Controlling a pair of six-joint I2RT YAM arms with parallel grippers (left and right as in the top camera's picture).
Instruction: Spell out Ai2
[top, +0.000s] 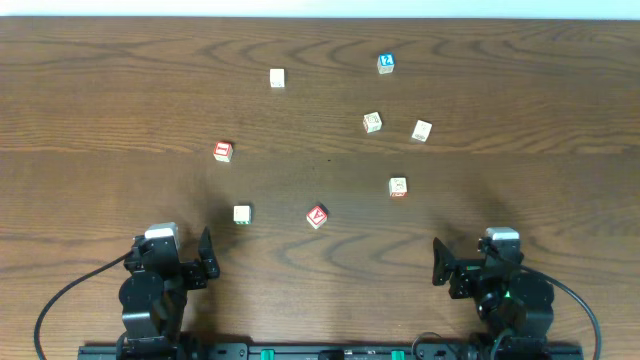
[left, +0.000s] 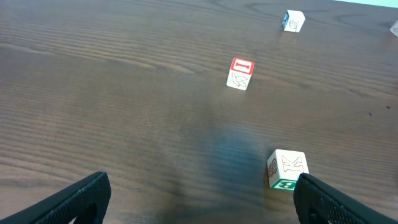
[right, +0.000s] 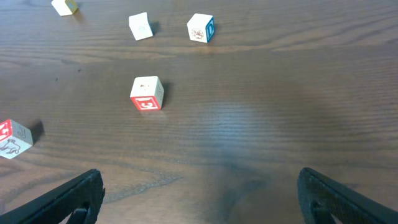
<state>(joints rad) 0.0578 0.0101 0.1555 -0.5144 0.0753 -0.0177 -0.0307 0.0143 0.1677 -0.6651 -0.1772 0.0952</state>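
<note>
Three lettered cubes lie apart on the wooden table: a red "A" block (top: 317, 215), a red "I" block (top: 223, 151) and a blue "2" block (top: 386, 63). The "I" block also shows in the left wrist view (left: 240, 73), ahead of the fingers. The "A" block shows at the left edge of the right wrist view (right: 12, 138). My left gripper (top: 206, 258) (left: 202, 205) is open and empty near the front edge. My right gripper (top: 440, 262) (right: 199, 199) is open and empty too.
A green-lettered block (top: 241, 213) (left: 287, 169) sits just by my left gripper's right finger. A red-lettered block (top: 398, 187) (right: 147, 93) lies ahead of the right gripper. Pale blocks sit further back (top: 277, 77), (top: 372, 122), (top: 422, 130).
</note>
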